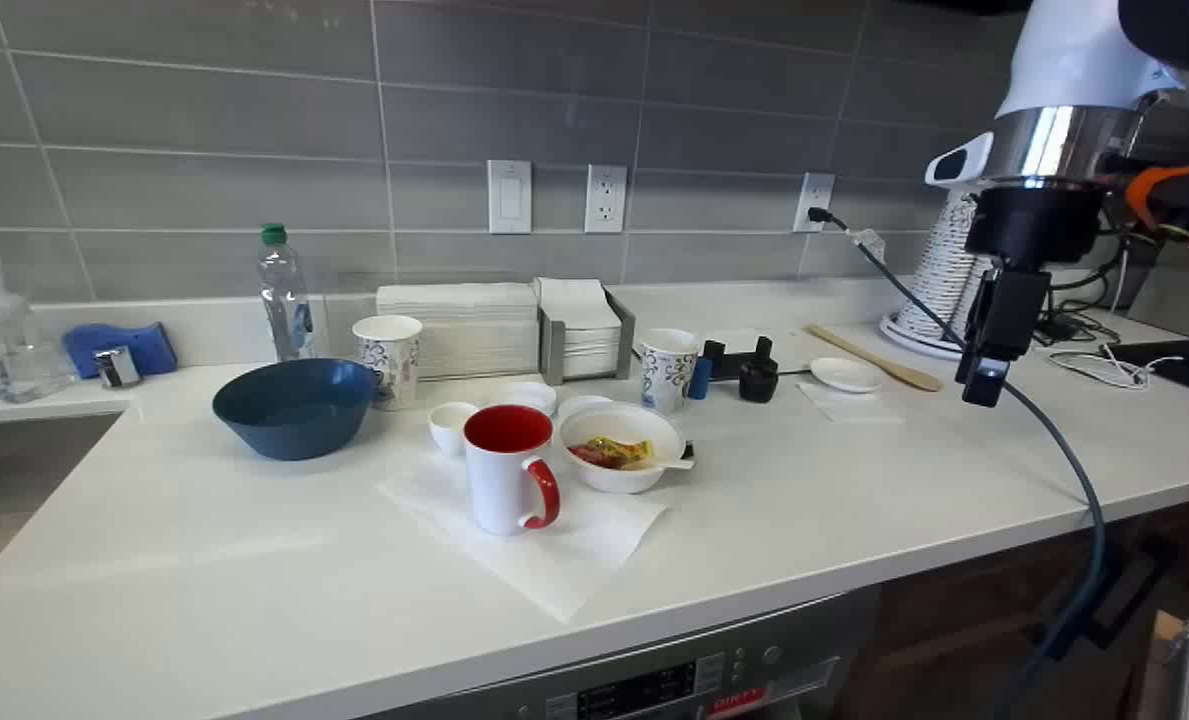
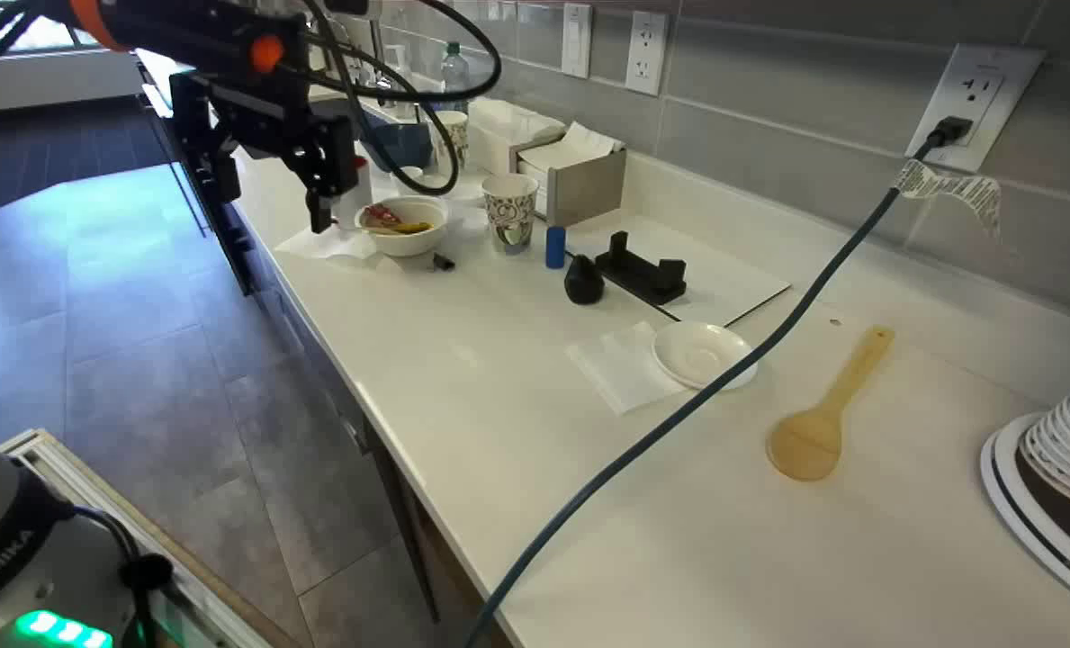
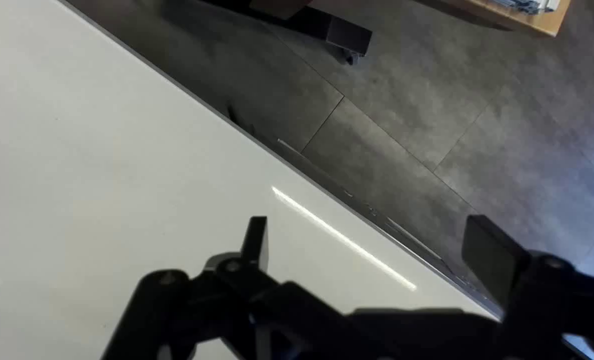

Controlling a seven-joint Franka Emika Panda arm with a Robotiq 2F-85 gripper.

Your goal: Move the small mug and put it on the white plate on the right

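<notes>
Your claw [image 3: 369, 243] spans the wrist view's bottom, spread and empty. Reach the small mug [image 1: 448, 430], left of centre in an exterior view, from above, clearing the red-handled mug [image 1: 502, 478] beside it.

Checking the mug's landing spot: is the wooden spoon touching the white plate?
Apart: in an exterior view, countertop shows plainly between the wooden spoon and the white plate.

in an exterior view, the red mug [image 1: 494, 492] partly hides the small mug [image 1: 448, 430]; in an exterior view, a cable [image 2: 858, 239] partly obscures the white plate [image 2: 696, 352]; the wrist view's edge crops the gripper [image 3: 366, 230].
</notes>
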